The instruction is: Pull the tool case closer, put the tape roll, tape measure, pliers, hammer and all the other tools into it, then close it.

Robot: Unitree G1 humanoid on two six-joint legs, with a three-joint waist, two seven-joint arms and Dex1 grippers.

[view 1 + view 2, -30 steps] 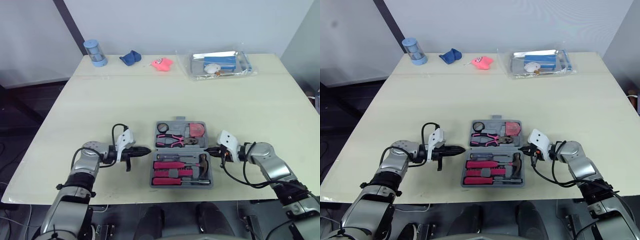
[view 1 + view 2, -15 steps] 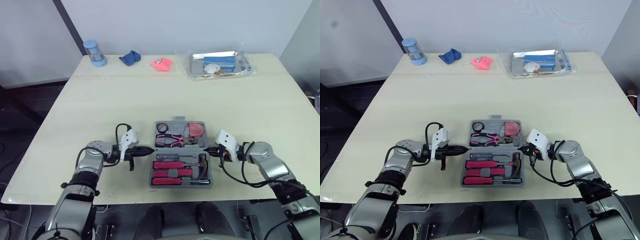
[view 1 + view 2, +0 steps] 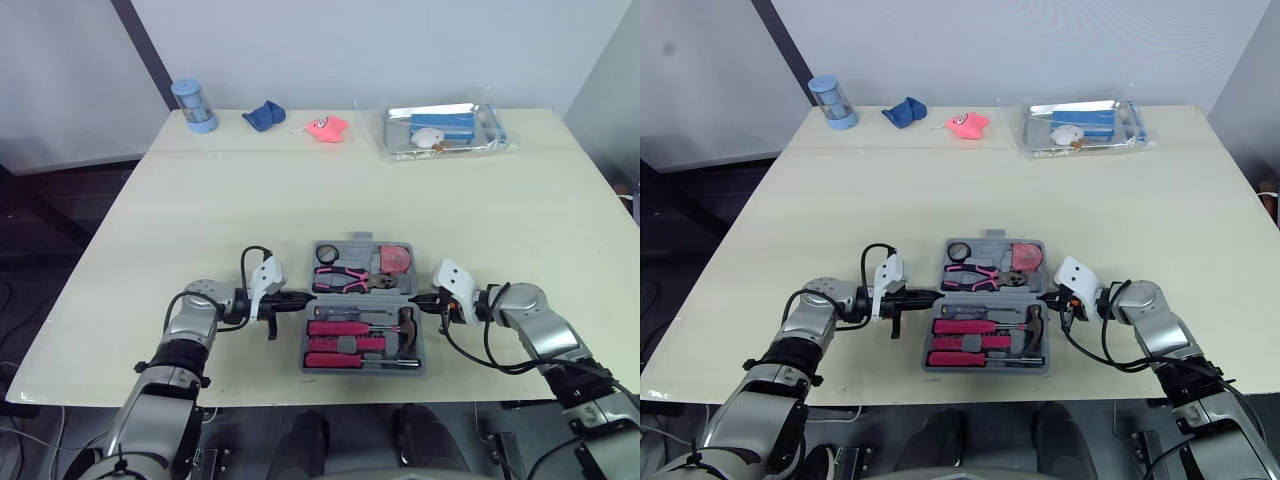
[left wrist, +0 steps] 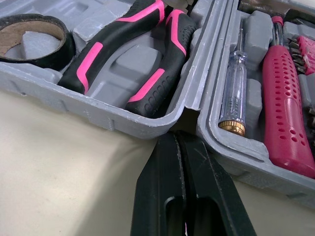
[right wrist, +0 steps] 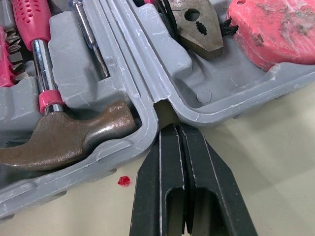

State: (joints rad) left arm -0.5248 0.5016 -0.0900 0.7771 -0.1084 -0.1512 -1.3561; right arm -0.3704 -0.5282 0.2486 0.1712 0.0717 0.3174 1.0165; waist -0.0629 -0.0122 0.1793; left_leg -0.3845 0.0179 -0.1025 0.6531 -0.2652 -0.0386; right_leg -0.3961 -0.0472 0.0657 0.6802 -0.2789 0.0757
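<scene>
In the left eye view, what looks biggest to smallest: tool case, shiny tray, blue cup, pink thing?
1. tool case, largest
2. shiny tray
3. blue cup
4. pink thing, smallest
The back three sit farther off, so they look smaller than they are.

No words, labels, brand names, numbers or signs can be read anywhere, neither on the tool case [image 3: 361, 306] nor on the table [image 3: 300, 180].

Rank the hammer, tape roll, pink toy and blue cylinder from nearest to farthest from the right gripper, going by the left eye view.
From the right gripper:
1. Hammer, in the near half of the case, its head beside the gripper's tips.
2. Tape roll, in the case's far-left corner.
3. Pink toy, near the far edge of the table.
4. Blue cylinder, at the table's far-left corner.
</scene>
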